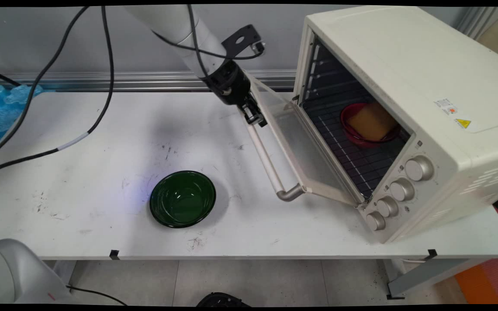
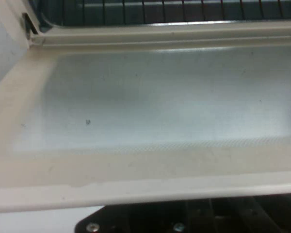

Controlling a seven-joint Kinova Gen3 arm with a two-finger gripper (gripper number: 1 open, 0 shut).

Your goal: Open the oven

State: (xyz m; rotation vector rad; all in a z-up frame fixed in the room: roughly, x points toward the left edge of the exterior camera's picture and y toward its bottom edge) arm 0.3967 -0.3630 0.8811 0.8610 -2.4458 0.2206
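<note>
Oven door [image 1: 301, 147] is the thing nearest the gripper; it hangs swung down and outward from the front of the toaster oven at the right of the table. Going from the left of the main view: crumpled blue wrapping [image 1: 2, 108] is seen at the table's far left edge, and black cables [image 1: 102, 86] droop from the arm across the white table [image 1: 80, 181]. A dark green bowl [image 1: 183, 198] sits empty and upright on the table's near middle, well apart from the oven. Further right, the black gripper [image 1: 255, 116] is brought down at the far end of the door's handle bar [image 1: 268, 162], touching it or just beside it, probably because the bar is the door's only graspable part. Whether the jaws are parted or closed cannot be told: in the hand view only the dark linkage is seen at the bottom edge, with the door's pale frame and glass pane filling the rest. At the right, the cream toaster oven [image 1: 404, 65] stands angled, its cavity exposed. On the wire rack inside, a red bowl [image 1: 352, 129] holding a yellow-orange block [image 1: 372, 122] is seen. Four knobs [image 1: 398, 190] run down the front panel.
</note>
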